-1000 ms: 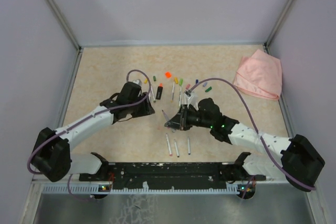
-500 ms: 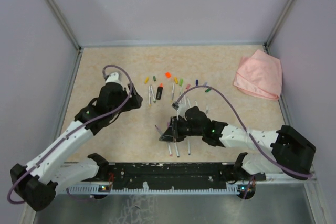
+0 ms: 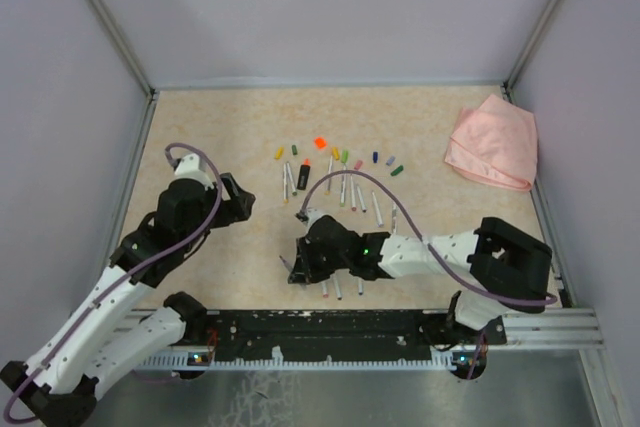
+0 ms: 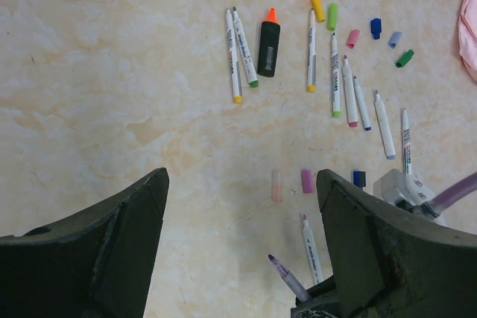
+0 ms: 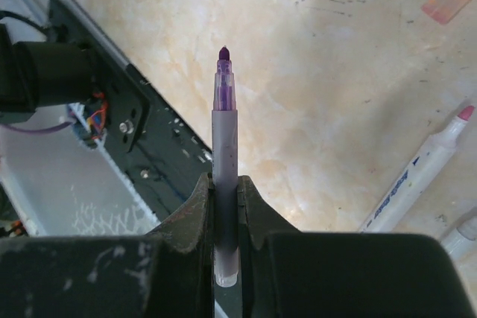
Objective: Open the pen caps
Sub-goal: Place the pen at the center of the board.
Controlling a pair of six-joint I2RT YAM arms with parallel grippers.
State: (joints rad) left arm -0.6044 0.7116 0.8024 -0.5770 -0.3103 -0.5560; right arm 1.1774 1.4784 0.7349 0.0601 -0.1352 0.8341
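Clamping with the right fingers (image 5: 192, 217) on an uncapped purple pen (image 5: 225, 135), barrel straight out ahead, tip toward the left arm. Spreading the left fingers (image 4: 119, 251) wide, gripping nothing, high over the worktop (image 4: 112, 102). Spotting loose pen caps (image 4: 332, 16) along a far row: short stubs, yellow, green, orange, pink, blue, mostly lying lengthwise away from the arms, some tilted. Three more nearer, by the right arm.
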